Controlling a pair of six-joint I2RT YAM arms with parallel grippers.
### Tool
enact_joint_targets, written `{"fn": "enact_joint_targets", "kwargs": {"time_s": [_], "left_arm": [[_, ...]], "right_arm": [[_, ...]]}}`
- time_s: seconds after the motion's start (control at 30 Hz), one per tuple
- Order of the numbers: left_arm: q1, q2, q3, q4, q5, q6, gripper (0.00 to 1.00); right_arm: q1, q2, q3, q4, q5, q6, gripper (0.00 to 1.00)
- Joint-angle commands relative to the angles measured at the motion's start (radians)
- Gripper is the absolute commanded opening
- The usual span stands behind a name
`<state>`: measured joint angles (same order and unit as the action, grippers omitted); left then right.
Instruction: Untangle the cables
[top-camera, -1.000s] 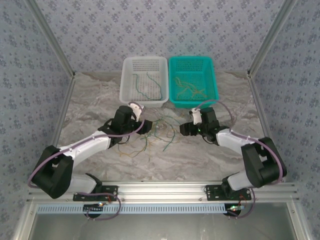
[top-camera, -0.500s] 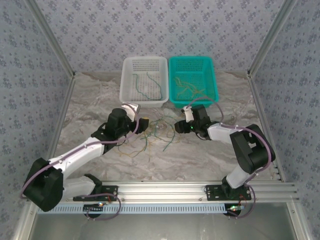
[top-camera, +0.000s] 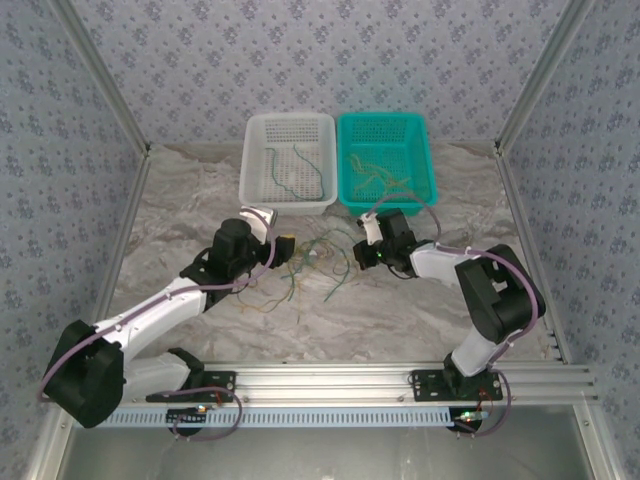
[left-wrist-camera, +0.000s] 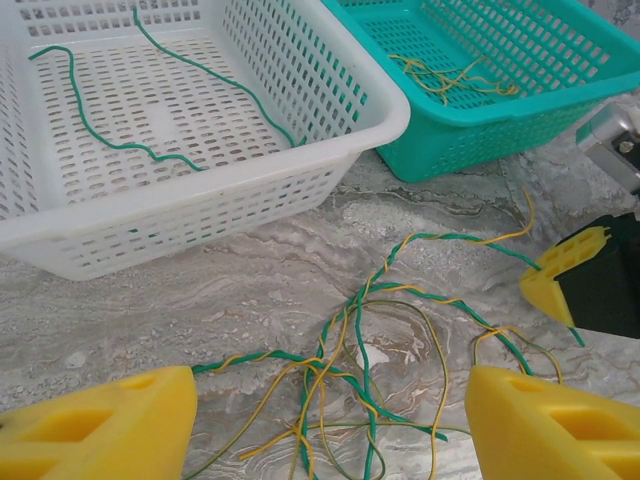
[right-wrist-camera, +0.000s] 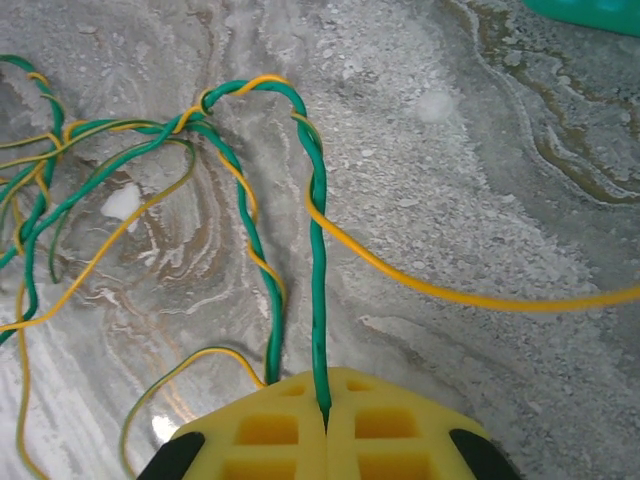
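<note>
Low — right hand (right-wrist-camera: 325, 402) pinches cables (right-wrist-camera: 318, 300); left hand (left-wrist-camera: 330, 392) hovers, spread wide.

Grey-blue floral-patterned walls (top-camera: 320, 60) enclose a marbled grey-and-beige tabletop (top-camera: 400, 310) on three sides, with aluminium posts (top-camera: 110, 85) at the corners and an aluminium rail (top-camera: 330, 378) along its near edge.

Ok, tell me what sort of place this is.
Probably a robot test cell: left arm and right arm bolted to an aluminium rail, patterned panels enclosing a marble-look table.
</note>
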<state>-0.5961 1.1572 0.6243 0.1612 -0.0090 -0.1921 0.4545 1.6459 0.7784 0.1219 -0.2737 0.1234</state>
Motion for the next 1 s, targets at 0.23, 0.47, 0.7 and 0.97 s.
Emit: {"fn": "enact_joint_targets", "kwargs": {"time_s": [0.23,0.47,0.7,0.97], "left_arm": [[0.002,-0.018,0.066,0.025,0.064,-0.011,0.71],[-0.006,-0.070,0.050,0.118,0.164,0.002,0.69],[-0.026,-0.069,0.097,0.119,0.288,0.008,0.67],[-0.066,0.007,0.121,0.176,0.354,-0.018,0.66]], "right_arm": [[0.031,-0.111,0.357,-0.492,-0.184,0.232,0.00],[0.048,-0.129,0.573,-0.695,-0.196,0.438,0.00],[0.062,-0.129,0.565,-0.587,-0.198,0.624,0.00],[0.107,-0.132,0.573,-0.556,-0.121,0.675,0.00]]}}
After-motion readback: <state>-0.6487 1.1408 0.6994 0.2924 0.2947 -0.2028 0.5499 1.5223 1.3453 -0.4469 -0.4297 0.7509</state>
